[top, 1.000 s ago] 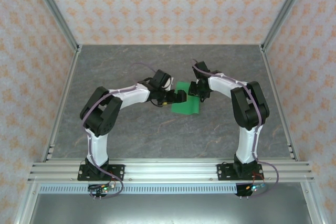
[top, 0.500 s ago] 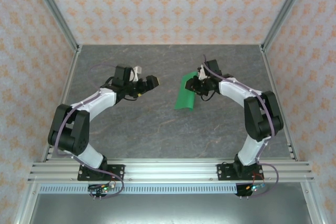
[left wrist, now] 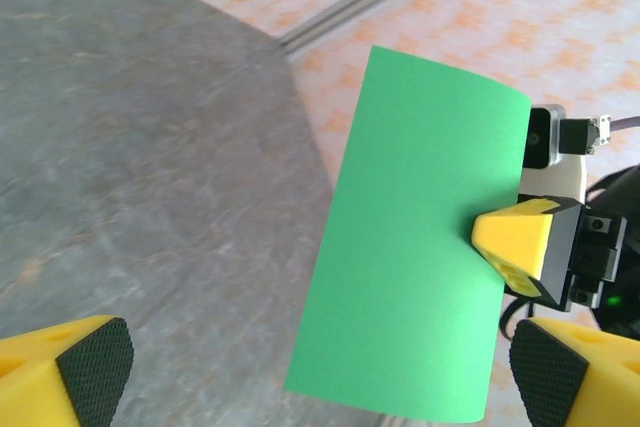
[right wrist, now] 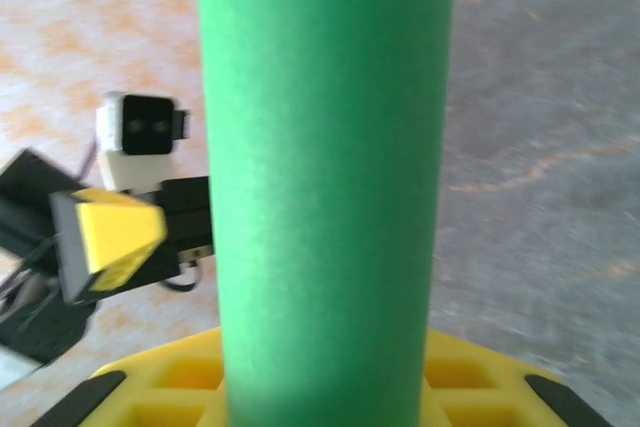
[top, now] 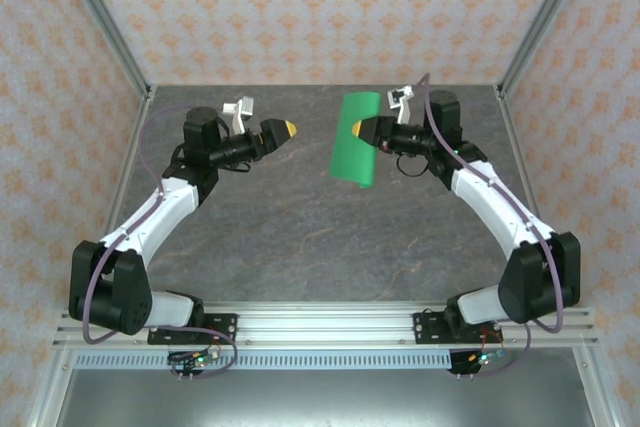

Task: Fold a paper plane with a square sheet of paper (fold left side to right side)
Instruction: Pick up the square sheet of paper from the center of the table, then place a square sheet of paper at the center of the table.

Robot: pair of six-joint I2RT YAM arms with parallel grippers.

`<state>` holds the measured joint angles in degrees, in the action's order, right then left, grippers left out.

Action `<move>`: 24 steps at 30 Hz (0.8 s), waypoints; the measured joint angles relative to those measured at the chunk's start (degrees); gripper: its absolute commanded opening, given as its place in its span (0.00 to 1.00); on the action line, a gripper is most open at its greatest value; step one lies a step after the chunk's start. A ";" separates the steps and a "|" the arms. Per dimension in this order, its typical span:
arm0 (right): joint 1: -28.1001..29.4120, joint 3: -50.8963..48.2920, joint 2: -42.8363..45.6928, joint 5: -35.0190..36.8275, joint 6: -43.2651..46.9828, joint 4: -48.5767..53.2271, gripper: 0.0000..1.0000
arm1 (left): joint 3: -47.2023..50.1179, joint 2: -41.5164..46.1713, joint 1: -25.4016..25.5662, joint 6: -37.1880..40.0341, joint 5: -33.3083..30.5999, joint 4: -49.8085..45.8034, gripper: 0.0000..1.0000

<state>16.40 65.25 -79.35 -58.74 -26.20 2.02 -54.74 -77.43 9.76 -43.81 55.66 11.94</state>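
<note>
- Grey marbled table (top: 300, 237) sits below both our arms, which have risen and swung apart since a second ago.
- Our right gripper (top: 362, 130) is clamped on the green sheet of paper (top: 352, 159). The sheet has come up off the tabletop and is held in the air, curled over on itself.
- Our left gripper (top: 280, 131) has drawn back leftward, well apart from the sheet, with its jaws spread wide.
</note>
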 measured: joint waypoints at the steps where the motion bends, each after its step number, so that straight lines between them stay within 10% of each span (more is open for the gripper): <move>1: 0.22 0.59 0.63 -0.87 -0.11 -0.24 0.31 | -0.44 0.07 0.00 -0.42 0.81 0.83 1.00; 16: 7.28 8.94 4.85 -7.93 0.50 -1.18 0.31 | -10.49 2.32 8.96 0.90 8.57 4.11 0.94; 24: 7.28 8.94 6.03 -7.21 2.05 0.37 0.31 | -10.47 2.82 9.01 1.81 8.41 3.23 0.32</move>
<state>23.68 74.19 -73.32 -65.95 -24.14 2.39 -65.21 -74.61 18.76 -42.00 64.07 15.18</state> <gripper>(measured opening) 0.309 0.477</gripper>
